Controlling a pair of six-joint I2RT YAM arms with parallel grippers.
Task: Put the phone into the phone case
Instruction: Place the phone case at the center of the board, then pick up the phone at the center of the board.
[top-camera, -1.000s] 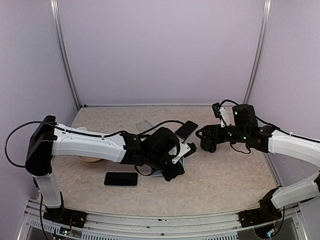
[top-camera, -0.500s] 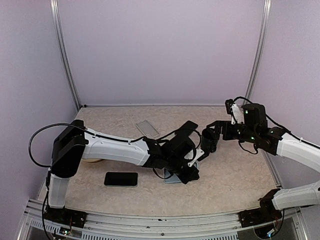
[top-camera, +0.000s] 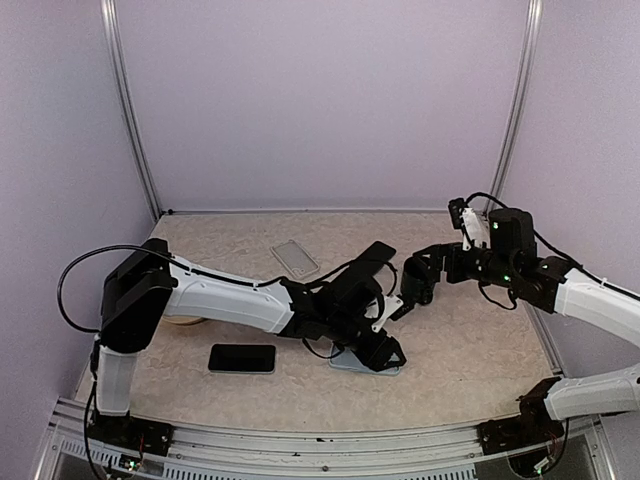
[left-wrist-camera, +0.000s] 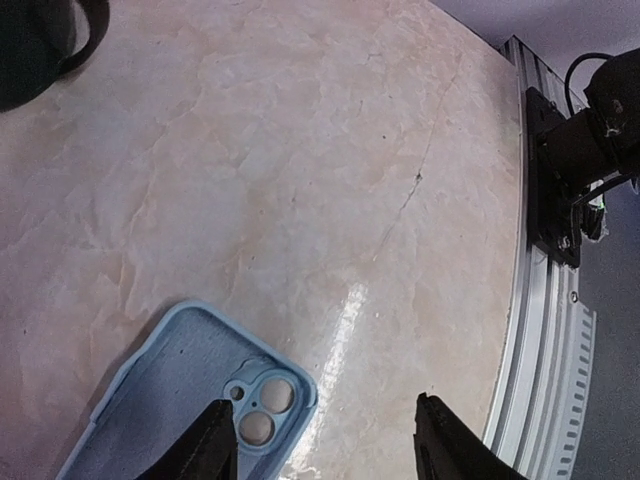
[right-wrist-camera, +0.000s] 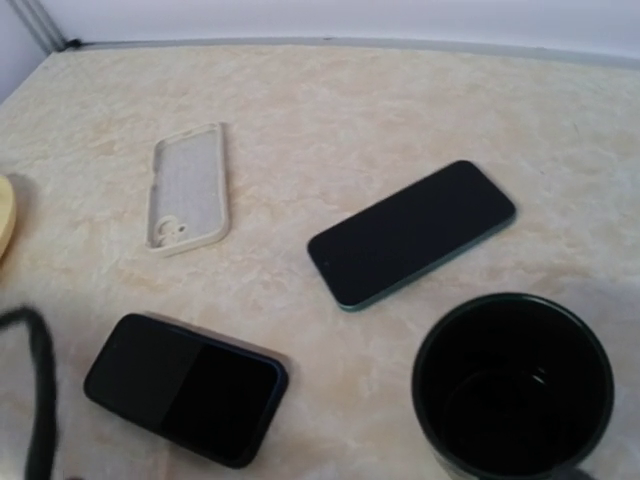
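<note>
A light blue phone case (left-wrist-camera: 170, 400) lies flat on the table with its inside and camera holes up; in the top view the blue case (top-camera: 362, 364) is at front centre. My left gripper (left-wrist-camera: 328, 445) stands open just over its camera corner, holding nothing. A dark phone (right-wrist-camera: 412, 232) lies screen up behind it, and in the top view this phone (top-camera: 372, 258) is at mid-table. A second black phone (top-camera: 242, 358) lies front left. My right gripper (top-camera: 418, 278) hovers right of the dark phone, its fingers out of its wrist view, jaws open and empty.
A black mug (right-wrist-camera: 512, 385) stands under the right gripper. A pale empty phone case (top-camera: 295, 258) lies at the back. A tan dish edge (top-camera: 180, 319) shows under the left arm. The table's metal rail (left-wrist-camera: 545, 300) runs close to the left gripper.
The left gripper slid the blue case toward the front right, then opened and let it go. The right arm drew back a little to the right.
</note>
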